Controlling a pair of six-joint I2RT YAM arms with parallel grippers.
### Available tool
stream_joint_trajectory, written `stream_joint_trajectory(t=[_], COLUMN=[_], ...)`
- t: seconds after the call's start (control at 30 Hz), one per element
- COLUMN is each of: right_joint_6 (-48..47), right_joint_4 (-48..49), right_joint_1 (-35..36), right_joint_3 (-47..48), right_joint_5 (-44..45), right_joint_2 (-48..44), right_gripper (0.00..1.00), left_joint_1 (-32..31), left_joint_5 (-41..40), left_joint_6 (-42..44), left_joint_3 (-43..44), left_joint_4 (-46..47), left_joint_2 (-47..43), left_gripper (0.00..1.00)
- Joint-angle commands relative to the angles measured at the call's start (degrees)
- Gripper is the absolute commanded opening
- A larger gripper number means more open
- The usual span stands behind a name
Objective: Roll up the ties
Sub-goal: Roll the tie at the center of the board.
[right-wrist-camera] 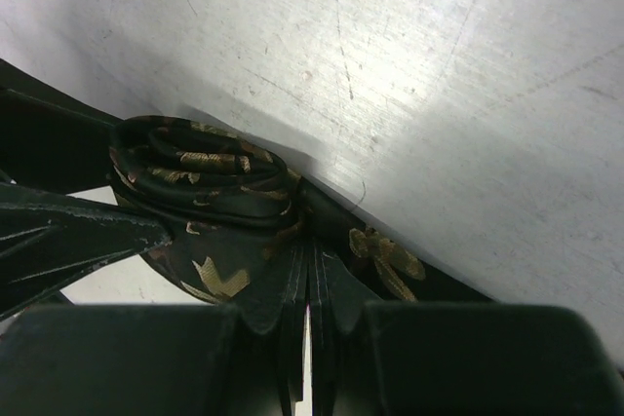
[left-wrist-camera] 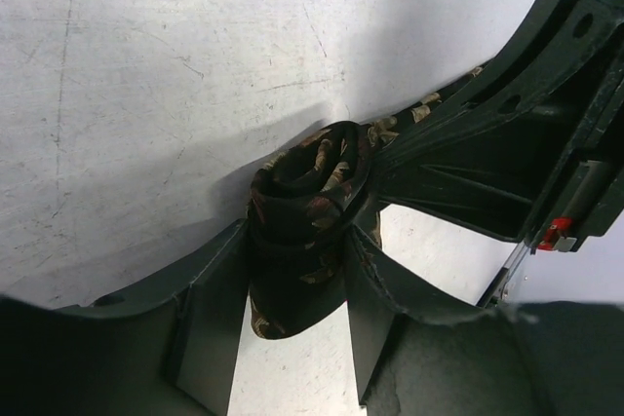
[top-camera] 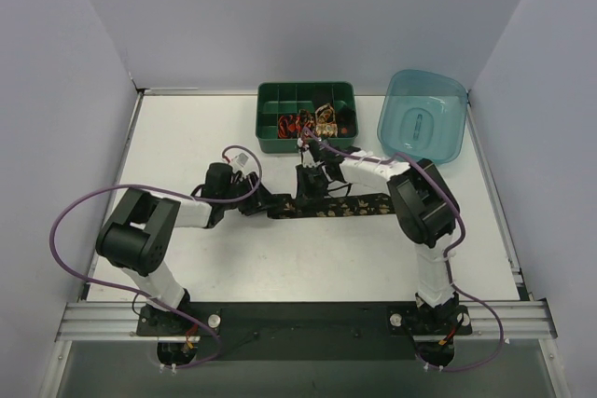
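Tie [top-camera: 359, 205] flat at mid-table [top-camera: 242, 267], strip running L–R. End toward L arm is rolled into a coil [left-wrist-camera: 312, 187]. L gripper [left-wrist-camera: 297, 245]: fingers apart, one each side of coil, close against it; can't tell if squeezing. R gripper [right-wrist-camera: 307, 289]: fingers together, pinching strip just beside coil. Other rolled ties [top-camera: 312, 123] in green tray [top-camera: 270, 98]; teal tub [top-camera: 424, 123] just beside tray.
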Motion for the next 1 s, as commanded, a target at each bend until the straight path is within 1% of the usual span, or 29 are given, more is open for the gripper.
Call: stream_joint_trajectory(t=[0.0, 0.13, 0.17, 0.23, 0.27, 0.33, 0.37, 0.47, 0.63, 0.97], right_joint_6=[0.49, 0.66, 0.84, 0.75, 0.84, 1.1, 1.1, 1.45, 1.81, 3.91], right_joint_4=[-1.46, -1.46, -1.46, -1.46, -1.55, -1.46, -1.46, -1.55, -1.46, -0.24], right_joint_1=[1.14, 1.41, 1.67, 1.85, 2.11, 2.37, 2.81, 2.99, 3.25, 4.04], right_joint_3=[2.96, 3.93, 4.28, 4.63, 4.98, 5.33, 5.77, 6.65, 8.67, 12.54], right_joint_5=[0.3, -0.4, -0.58, -0.93, -1.02, -1.28, -1.37, -1.72, -2.07, -4.96], right_joint_2=[1.72, 2.52, 2.86, 3.22, 3.48, 3.75, 4.09, 4.89, 5.94, 8.75], right_gripper=[0.0, 0.0, 0.0, 0.0, 0.0, 0.0, 0.0, 0.0, 0.0, 0.0], left_joint_1=[-1.21, -2.27, -2.44, -2.8, -3.06, -3.41, -3.94, -5.17, -7.54, -11.06], left_joint_5=[-0.69, -4.11, -4.82, -6.75, -7.37, -9.3, -9.83, -12.2, -15.1, -21.61], left_joint_6=[3.55, 7.34, 8.04, 10.15, 10.86, 12.96, 13.58, 15.87, 17.72, 18.68], left_joint_3=[5.45, 9.23, 10.03, 12.39, 13.19, 15.73, 16.53, 19.34, 22.51, 26.65], left_joint_4=[-5.33, -13.68, -17.09, -20.36, -23.59, -26.08, -30.35, -35.03, -39.7, -44.8], left_joint_2=[-2.26, -3.49, -4.02, -4.46, -4.72, -4.82, -4.9, -4.82, -4.29, -6.04], left_gripper=[0.5, 0.49, 0.49, 0.48, 0.48, 0.48, 0.48, 0.48, 0.47, 0.47])
